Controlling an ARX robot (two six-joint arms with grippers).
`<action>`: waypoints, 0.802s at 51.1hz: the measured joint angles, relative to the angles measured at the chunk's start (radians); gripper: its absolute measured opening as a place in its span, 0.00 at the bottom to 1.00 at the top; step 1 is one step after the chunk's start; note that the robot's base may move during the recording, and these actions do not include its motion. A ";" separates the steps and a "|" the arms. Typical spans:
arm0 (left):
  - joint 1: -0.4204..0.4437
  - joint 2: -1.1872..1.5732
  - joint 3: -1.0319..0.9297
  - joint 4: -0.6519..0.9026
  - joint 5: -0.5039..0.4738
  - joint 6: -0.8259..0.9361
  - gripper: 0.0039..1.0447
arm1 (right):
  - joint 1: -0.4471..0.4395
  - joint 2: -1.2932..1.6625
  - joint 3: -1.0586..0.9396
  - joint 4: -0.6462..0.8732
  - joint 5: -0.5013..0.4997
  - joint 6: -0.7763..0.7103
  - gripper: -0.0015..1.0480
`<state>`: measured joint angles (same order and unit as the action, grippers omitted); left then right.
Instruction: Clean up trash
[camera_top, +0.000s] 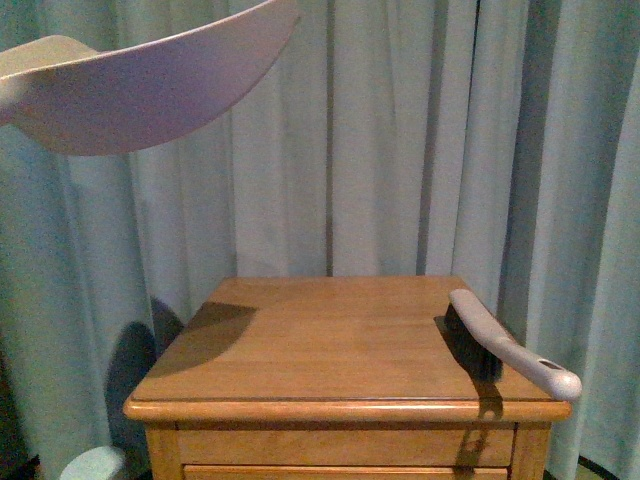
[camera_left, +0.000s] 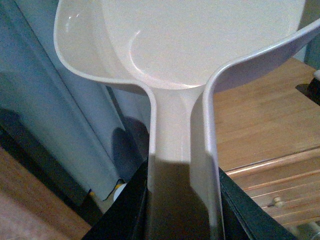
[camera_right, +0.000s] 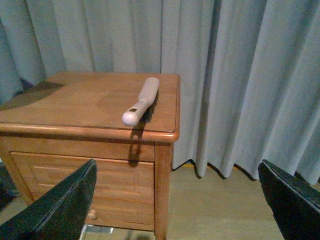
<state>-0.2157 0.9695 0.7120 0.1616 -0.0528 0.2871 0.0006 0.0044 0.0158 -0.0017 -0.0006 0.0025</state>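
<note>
My left gripper (camera_left: 182, 200) is shut on the handle of the beige dustpan (camera_left: 200, 45). It holds the dustpan (camera_top: 130, 85) high in the air, above and left of the wooden nightstand (camera_top: 320, 345). The pan looks empty in the left wrist view. My right gripper (camera_right: 182, 200) is open and empty, low and to the right of the nightstand (camera_right: 75, 105), over the floor. No white wad of trash shows in any view.
A hand brush (camera_top: 505, 345) with a pale handle and dark bristles lies on the nightstand's right edge; it also shows in the right wrist view (camera_right: 141, 100). Grey curtains (camera_top: 400, 130) hang behind. A pale round object (camera_top: 90, 465) sits low at the left.
</note>
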 joint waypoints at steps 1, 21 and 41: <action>0.001 -0.023 -0.017 -0.001 -0.002 0.003 0.27 | 0.000 0.000 0.000 0.000 0.000 0.000 0.93; 0.006 -0.181 -0.128 -0.050 0.026 0.003 0.27 | 0.000 0.000 0.000 0.000 0.000 0.000 0.93; 0.011 -0.182 -0.128 -0.057 0.038 -0.038 0.27 | 0.113 0.167 0.055 -0.065 0.377 0.092 0.93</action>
<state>-0.2050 0.7876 0.5842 0.1043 -0.0147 0.2489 0.1139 0.1711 0.0704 -0.0669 0.3767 0.0944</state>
